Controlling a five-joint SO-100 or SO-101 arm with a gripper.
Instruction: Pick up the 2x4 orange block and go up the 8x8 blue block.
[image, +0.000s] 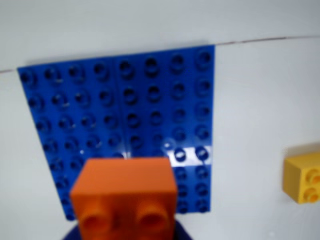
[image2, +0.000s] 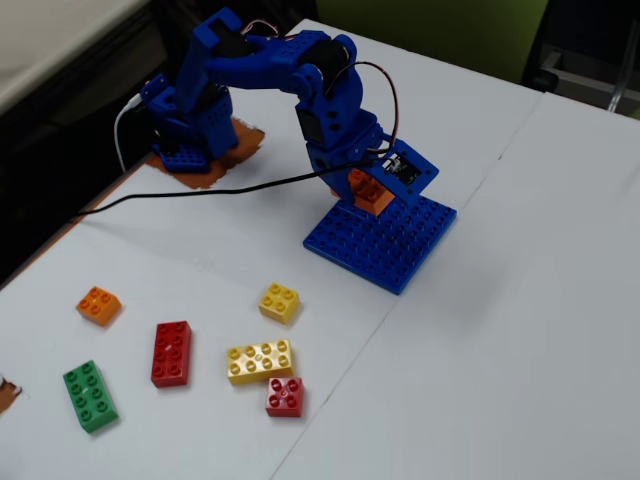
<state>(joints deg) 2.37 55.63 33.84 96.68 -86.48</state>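
The 2x4 orange block (image: 125, 197) fills the bottom middle of the wrist view, studs facing the camera, with blue finger parts showing on either side of it. My gripper (image: 125, 231) is shut on it. Behind it lies the 8x8 blue block (image: 100, 100), flat on the white table. In the fixed view the gripper (image2: 372, 190) holds the orange block (image2: 368, 188) over the far left edge of the blue block (image2: 395, 245). Whether block and plate touch I cannot tell.
Loose bricks lie at the front left in the fixed view: small yellow (image2: 279, 302), yellow 2x4 (image2: 260, 361), small red (image2: 285, 396), red 2x4 (image2: 171, 353), green (image2: 90, 396), small orange (image2: 99, 305). A black cable (image2: 200, 192) runs left. A yellow brick (image: 302, 177) shows in the wrist view.
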